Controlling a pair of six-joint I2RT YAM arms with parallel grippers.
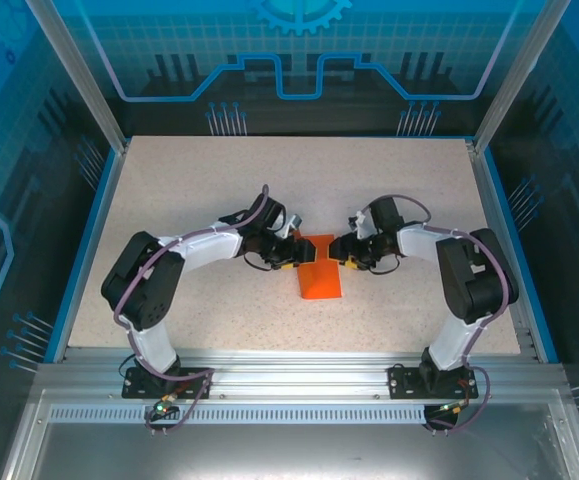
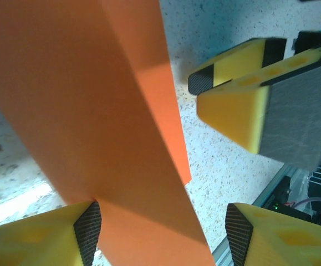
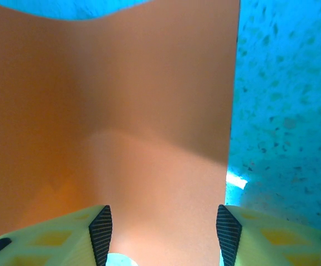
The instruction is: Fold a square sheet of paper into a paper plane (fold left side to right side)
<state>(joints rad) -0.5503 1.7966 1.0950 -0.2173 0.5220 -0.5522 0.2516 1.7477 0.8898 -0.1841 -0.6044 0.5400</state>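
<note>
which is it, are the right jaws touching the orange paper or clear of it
Apart. The left wrist view shows a strip of speckled table between the jaws of the right gripper and the nearest edge of the orange paper.

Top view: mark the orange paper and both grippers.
orange paper (image 1: 320,284), top external view, on its near, flat part.
left gripper (image 1: 291,258), top external view, fingertips at the paper's left edge.
right gripper (image 1: 346,256), top external view, fingertips at the paper's right edge.

Plain orange-red paper (image 1: 319,280); beige table (image 1: 219,180), finely dark-speckled.
</note>
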